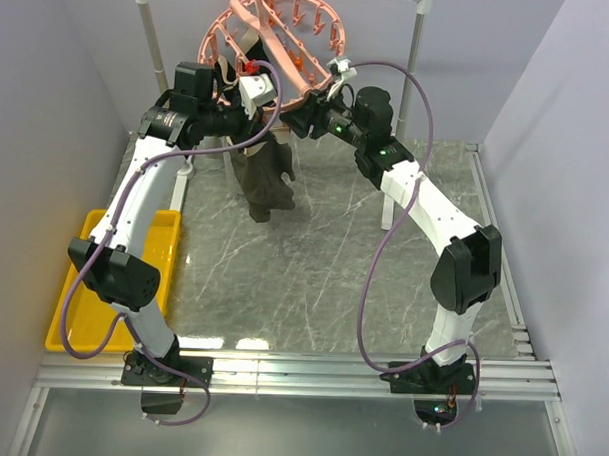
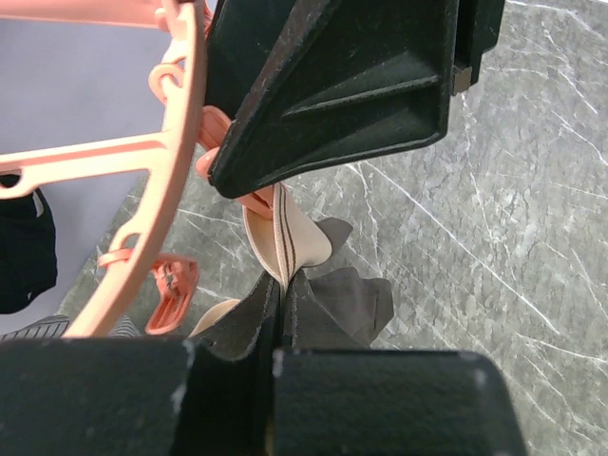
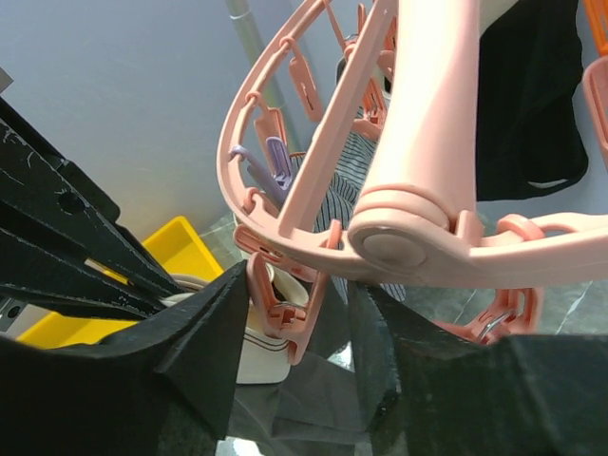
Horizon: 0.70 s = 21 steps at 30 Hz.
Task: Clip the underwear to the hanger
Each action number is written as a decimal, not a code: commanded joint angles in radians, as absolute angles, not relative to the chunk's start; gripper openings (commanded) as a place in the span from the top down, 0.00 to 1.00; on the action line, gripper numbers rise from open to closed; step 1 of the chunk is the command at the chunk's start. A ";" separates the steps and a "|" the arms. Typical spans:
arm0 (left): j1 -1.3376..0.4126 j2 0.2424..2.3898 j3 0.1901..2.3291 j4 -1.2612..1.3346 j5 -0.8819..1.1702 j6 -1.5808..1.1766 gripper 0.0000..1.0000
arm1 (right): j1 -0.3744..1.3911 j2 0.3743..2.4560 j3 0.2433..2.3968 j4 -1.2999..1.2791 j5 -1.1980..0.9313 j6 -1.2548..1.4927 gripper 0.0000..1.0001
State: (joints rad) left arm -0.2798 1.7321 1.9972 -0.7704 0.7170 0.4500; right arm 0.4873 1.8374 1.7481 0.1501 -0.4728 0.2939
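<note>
A yellow tray point(image 1: 81, 310) lies at the left edge of the grey marble desk point(image 1: 313, 258). The left end effector point(image 2: 281, 294) is pinched tight on the underwear point(image 1: 266, 182), whose beige waistband point(image 2: 285, 233) rises from between its fingers to 1 clip point(image 2: 249, 198) on the pink hanger point(image 1: 274, 42). The dark legs of the underwear hang below over the desk. On the right, the right end effector point(image 3: 304, 318) stands partly spread, its 2 fingers on either side of a clip point(image 3: 271, 304) without gripping it
</note>
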 commanded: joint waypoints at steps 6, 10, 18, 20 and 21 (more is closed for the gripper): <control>-0.275 1.684 1.961 -0.678 0.710 0.416 0.98 | 0.446 1.784 1.750 0.133 -0.540 0.339 0.33; -0.275 1.667 1.890 -0.620 0.684 0.382 0.88 | 0.443 1.755 1.718 0.106 -0.586 0.325 0.23; -0.278 1.672 1.844 -0.526 0.653 0.278 0.77 | 0.434 1.661 1.611 0.032 -0.620 0.279 0.12; -0.287 1.674 1.839 -0.509 0.664 0.253 0.72 | 0.434 1.635 1.580 0.014 -0.627 0.264 0.10; -0.291 1.672 1.835 -0.497 0.664 0.250 0.70 | 0.434 1.625 1.571 0.008 -0.629 0.259 0.10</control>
State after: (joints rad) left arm -0.2832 1.7199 1.8362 -0.5934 0.6579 0.3134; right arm 0.4450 1.6993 1.6005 0.0586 -0.5987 0.2867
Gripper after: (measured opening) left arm 0.284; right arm 0.898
